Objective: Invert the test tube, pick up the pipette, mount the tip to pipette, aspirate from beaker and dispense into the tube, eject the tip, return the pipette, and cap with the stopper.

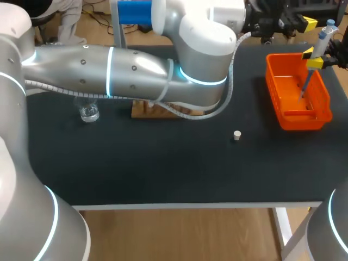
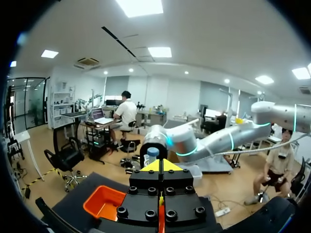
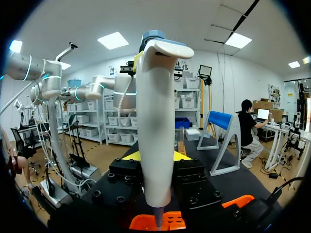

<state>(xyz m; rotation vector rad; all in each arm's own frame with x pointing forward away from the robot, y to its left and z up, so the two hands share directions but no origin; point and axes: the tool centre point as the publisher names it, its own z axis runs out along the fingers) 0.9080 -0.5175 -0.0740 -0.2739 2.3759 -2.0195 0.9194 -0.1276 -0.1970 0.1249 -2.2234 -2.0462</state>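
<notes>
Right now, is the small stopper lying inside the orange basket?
No, the stopper sits on the bare black table, clearly apart from the orange basket.

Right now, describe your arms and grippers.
My left arm and right arm are silver-grey tubes with glowing cyan rings; a ribbed cable trails the left. The left gripper and right gripper are black bolted blocks, fingers tipped yellow.

There's the matte black tabletop filling the frame, and at upper right a bright orange slotted plastic basket. Above it a white pipette with a blue cap, and the black right gripper flashing yellow tips. Now the silver left arm, banded with glowing cyan rings. At centre right, a small white stopper.
</notes>
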